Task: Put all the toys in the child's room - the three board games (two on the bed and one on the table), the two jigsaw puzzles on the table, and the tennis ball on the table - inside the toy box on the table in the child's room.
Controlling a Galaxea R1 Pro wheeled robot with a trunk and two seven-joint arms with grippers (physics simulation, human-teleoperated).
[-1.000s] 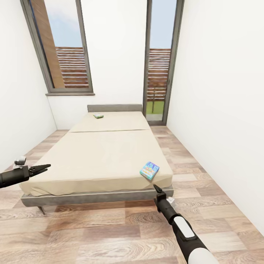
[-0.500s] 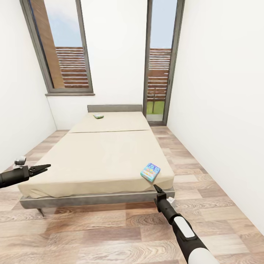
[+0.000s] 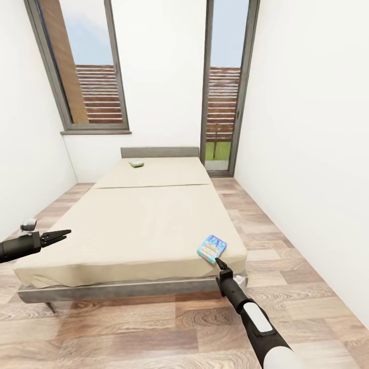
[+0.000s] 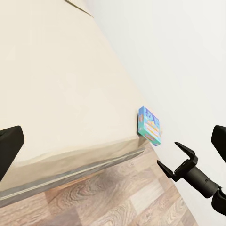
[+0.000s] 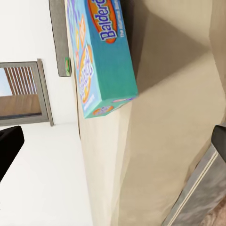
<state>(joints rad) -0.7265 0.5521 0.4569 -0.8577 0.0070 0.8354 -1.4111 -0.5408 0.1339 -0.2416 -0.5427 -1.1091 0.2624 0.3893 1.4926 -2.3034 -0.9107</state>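
Oddly, both hands, left (image 3: 65,234) and right (image 4: 175,162), gape empty; far green box (image 3: 136,164) blurs.

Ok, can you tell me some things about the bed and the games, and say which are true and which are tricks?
1. A blue game box lies at the near corner of the bed. True.
2. The right gripper is holding the blue box. False: its fingers are open, just short of the box.
3. A second, green-edged box lies at the far end of the bed. True.
4. The left gripper rests on the far box. False: it hovers by the bed's near left side, holding nothing.
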